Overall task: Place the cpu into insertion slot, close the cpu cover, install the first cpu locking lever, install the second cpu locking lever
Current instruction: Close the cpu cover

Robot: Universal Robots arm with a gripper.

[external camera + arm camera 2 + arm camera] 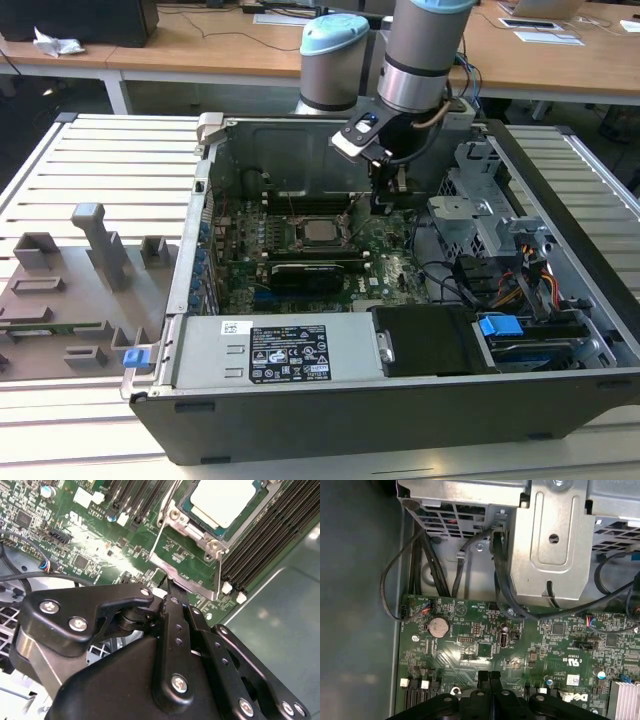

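Note:
The cpu (320,232) lies flat in the insertion slot (301,240) on the green board, its pale metal top (225,500) facing up. The cpu cover (187,580) is swung open, away from the insertion slot (186,507), and green board shows through its square opening. My gripper (385,205) hangs inside the case, just to the exterior view's right of the cpu. Its black fingers (496,679) are pressed together. In the second wrist view the gripper (168,586) meets the cover's free edge. I cannot tell whether the fingers pinch that edge.
Black memory slots (260,540) run beside the socket. A metal drive cage (480,215) and loose cables (470,555) stand close to the arm. A grey power supply (280,355) lines the near case wall. Grey fixtures (80,280) sit outside, at the exterior view's left.

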